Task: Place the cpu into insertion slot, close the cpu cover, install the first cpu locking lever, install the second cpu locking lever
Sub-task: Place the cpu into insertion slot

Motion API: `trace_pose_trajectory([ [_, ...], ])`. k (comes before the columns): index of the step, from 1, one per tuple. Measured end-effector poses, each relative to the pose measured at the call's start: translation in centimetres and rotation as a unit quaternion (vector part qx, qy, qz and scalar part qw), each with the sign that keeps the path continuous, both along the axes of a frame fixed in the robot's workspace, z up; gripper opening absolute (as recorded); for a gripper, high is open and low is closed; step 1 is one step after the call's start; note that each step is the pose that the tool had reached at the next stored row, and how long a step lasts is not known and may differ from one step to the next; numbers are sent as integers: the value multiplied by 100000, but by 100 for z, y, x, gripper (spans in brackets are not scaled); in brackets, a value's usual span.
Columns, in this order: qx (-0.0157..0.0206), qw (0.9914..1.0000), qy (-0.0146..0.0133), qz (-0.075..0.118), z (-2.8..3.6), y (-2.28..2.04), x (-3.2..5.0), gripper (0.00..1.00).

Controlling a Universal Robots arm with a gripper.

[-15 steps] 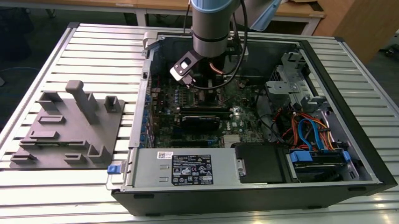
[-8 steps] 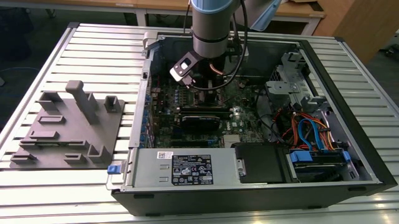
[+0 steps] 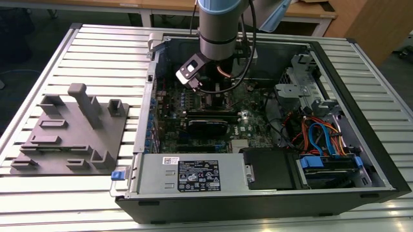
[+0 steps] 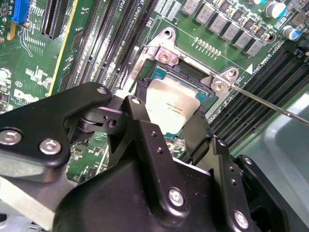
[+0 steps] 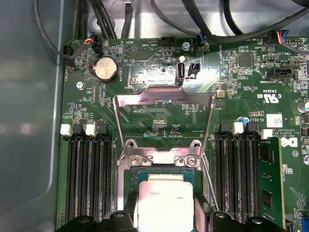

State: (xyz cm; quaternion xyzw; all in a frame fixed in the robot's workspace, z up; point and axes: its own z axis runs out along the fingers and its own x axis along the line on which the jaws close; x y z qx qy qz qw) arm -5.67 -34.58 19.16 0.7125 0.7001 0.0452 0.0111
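Holding pale silver square cpu [image 4: 169, 104], gripper [image 4: 170, 111] closed on it, possibly touching insertion slot [image 4: 179, 73]; cpu cover [image 5: 164, 100] raised.

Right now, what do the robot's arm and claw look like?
The arm is a fat grey tube with a pale blue cap, and a black cable runs down beside it. The claw is black and chunky, with jointed fingers dotted with shiny silver screws.
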Motion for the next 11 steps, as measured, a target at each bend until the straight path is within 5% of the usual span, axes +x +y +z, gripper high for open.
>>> trace_pose_trajectory([
  [11,32,100000,-6,2,-8,0,0,54],
])
